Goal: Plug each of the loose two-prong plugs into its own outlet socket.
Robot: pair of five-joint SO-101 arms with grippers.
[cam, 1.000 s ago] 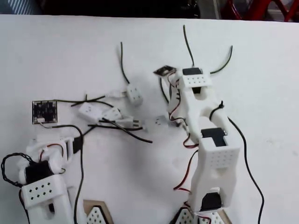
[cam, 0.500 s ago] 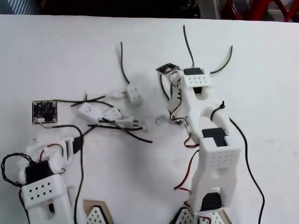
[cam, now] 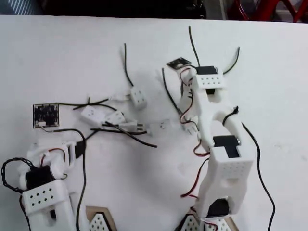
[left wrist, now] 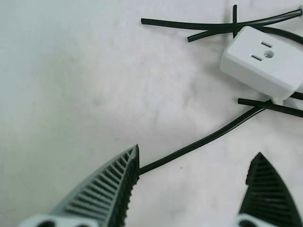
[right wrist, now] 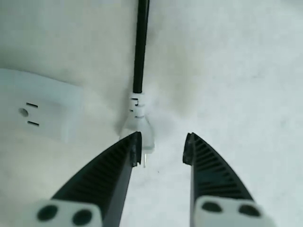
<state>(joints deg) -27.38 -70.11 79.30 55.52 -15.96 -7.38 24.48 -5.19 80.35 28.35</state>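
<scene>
Several white outlet blocks and plugs on black cords lie mid-table: one block at the back, two beside it, and a small white piece near the right arm. My right gripper is open just above the table. A white two-prong plug on a black cord lies by the tip of one finger, with an outlet block to its side. My left gripper is open over a black cord, short of another outlet block. The left arm sits at the front left.
Tangled black cords cross between the outlet blocks. Two loose cord ends stick out behind the right arm. Red wires hang along the right arm. The white table ends at a dark back edge.
The right arm has swung a little to the right, uncovering a black cord beside it. The small white piece near it has stayed where it was. The left arm has stayed still.
</scene>
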